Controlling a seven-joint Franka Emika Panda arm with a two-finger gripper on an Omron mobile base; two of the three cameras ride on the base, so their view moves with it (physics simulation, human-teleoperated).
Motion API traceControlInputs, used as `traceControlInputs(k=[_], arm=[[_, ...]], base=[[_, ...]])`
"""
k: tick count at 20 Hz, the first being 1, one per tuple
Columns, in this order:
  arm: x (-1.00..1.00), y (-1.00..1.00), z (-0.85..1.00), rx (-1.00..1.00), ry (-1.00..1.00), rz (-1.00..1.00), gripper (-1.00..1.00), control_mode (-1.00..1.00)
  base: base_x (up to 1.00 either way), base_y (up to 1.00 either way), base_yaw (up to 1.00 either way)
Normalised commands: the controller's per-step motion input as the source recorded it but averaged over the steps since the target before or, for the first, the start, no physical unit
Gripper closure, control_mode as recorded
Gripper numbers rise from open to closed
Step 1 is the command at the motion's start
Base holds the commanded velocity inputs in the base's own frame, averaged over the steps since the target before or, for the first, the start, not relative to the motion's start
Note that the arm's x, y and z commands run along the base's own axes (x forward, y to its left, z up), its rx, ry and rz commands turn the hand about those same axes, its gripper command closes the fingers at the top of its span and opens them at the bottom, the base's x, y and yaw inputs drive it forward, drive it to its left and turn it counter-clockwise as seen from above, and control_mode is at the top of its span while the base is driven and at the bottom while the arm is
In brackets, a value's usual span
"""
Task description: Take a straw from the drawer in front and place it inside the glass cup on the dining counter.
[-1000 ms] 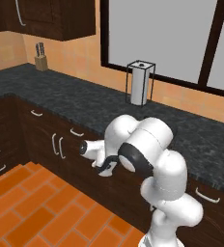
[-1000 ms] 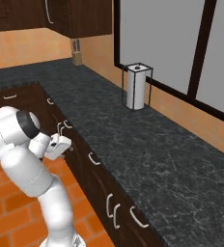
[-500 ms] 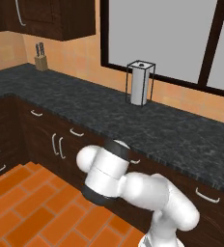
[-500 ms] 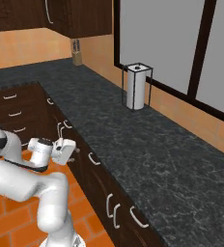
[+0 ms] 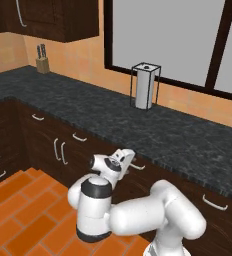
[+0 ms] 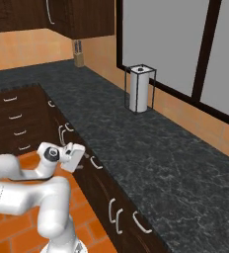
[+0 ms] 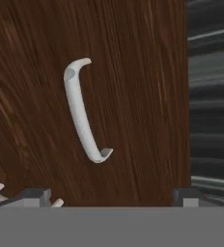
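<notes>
The drawer (image 7: 138, 96) is a dark brown wooden front, shut, under the black counter. Its curved silver handle (image 7: 82, 113) stands a little ahead of my gripper (image 7: 111, 197), whose two dark fingertips (image 7: 34, 195) are spread wide on either side of it, open and holding nothing. From the left base view my gripper (image 5: 126, 159) sits just left of the handle (image 5: 138, 165), not touching it. In the right base view the gripper (image 6: 76, 157) points at the same handle (image 6: 94, 162). The straw, the glass cup and the dining counter are out of view.
A black speckled granite counter (image 5: 158, 132) runs above the drawer, carrying a paper towel holder (image 5: 145, 86) and a knife block (image 5: 42, 64). Cabinet doors with vertical handles (image 5: 59, 150) lie to the left. Orange floor tiles (image 5: 23, 210) are underneath me.
The arm has folded down low, its elbow swinging toward the floor, and the hand has turned to face the drawer handle. The jaws stayed open.
</notes>
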Motion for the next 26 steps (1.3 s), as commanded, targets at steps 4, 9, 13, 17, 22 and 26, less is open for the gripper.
traceControlInputs(k=[4,9,13,17,22,26], arm=[[0.22,-0.09,-0.35,-0.03,0.01,0.03,-1.00,-1.00],[0.26,0.02,-0.60,-0.10,0.00,0.06,-1.00,-1.00],[0.35,0.00,-0.41,-0.05,0.00,0.07,-1.00,-1.00],[0.47,0.00,-0.17,-0.02,0.00,0.08,-1.00,-1.00],[0.50,0.00,-0.13,-0.01,0.00,0.08,-1.00,-1.00],[0.59,0.01,-0.39,-0.01,0.04,0.07,-1.00,-1.00]], base=[[0.00,0.00,0.00],[0.00,0.00,0.00],[0.00,0.00,0.00],[0.00,0.00,0.00],[0.00,0.00,0.00],[0.00,0.00,0.00]])
